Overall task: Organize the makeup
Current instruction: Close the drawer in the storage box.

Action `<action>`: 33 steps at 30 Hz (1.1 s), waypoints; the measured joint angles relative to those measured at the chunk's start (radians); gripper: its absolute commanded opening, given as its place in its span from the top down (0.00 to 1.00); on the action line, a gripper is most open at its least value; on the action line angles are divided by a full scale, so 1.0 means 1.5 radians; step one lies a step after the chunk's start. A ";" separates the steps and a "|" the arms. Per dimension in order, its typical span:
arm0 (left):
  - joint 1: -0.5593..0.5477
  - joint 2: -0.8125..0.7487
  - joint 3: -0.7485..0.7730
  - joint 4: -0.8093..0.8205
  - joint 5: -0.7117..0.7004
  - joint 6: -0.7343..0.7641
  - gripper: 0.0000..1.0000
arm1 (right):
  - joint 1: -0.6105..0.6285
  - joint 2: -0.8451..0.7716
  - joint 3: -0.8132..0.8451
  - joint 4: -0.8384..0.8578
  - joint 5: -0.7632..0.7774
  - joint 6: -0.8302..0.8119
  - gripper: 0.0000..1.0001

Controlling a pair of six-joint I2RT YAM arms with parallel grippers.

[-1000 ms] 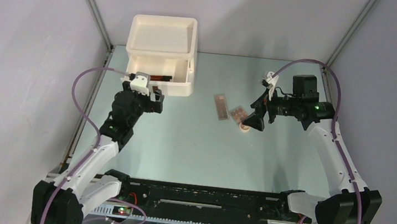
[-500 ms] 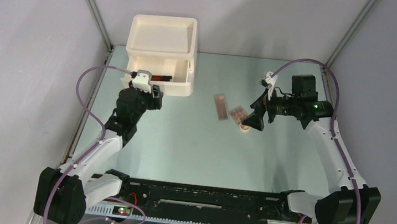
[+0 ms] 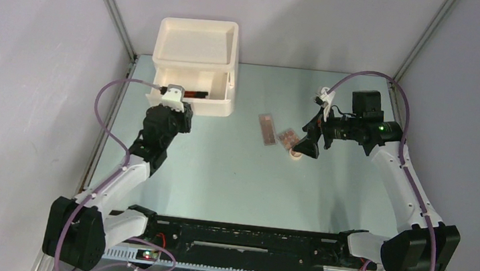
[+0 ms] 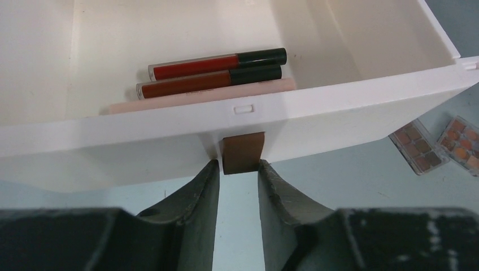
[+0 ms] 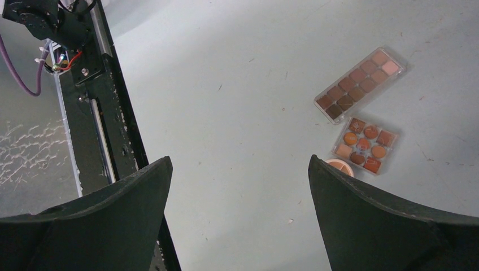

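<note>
Makeup in drawer: two slim dark-red tubes (image 4: 217,65) with black caps lie side by side in the open drawer (image 4: 350,107) of the cream drawer box (image 3: 197,43). A pale pink flat case (image 4: 197,97) sits just in front of them against the front wall.
Makeup on table: a long brown-toned palette (image 5: 361,84), a square palette (image 5: 366,145) just beside it, and a round compact (image 5: 338,167) touching the square one's corner lie on the grey table (image 3: 220,174), well apart from the box.
Left gripper (image 4: 237,166): fingers flank the drawer's brown pull tab (image 4: 243,148), close against its sides; a firm pinch cannot be told.
Right gripper (image 5: 240,164): jaws spread wide, holding nothing, above the table near the compact.
In the way: the drawer's front wall hides the case's lower edge.
Count: two tubes, one case, two palettes, one compact.
</note>
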 measured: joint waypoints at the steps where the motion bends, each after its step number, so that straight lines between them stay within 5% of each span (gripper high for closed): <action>1: 0.000 0.001 0.000 0.001 0.001 0.000 0.68 | 0.000 0.000 0.000 0.000 0.000 -0.001 0.00; 16: 0.000 0.003 0.062 0.014 0.005 -0.006 0.97 | 0.000 0.000 0.000 -0.001 -0.002 -0.003 0.00; 22: 0.000 0.009 0.091 0.040 0.004 -0.010 0.99 | 0.000 0.000 0.000 -0.003 -0.002 -0.004 0.01; 25: 0.000 0.009 0.091 0.040 0.005 -0.010 0.93 | 0.000 0.000 0.000 -0.006 -0.002 -0.004 0.01; 33: 0.000 -0.038 0.089 0.010 0.020 -0.005 0.54 | 0.000 0.000 0.000 -0.008 -0.002 -0.004 0.00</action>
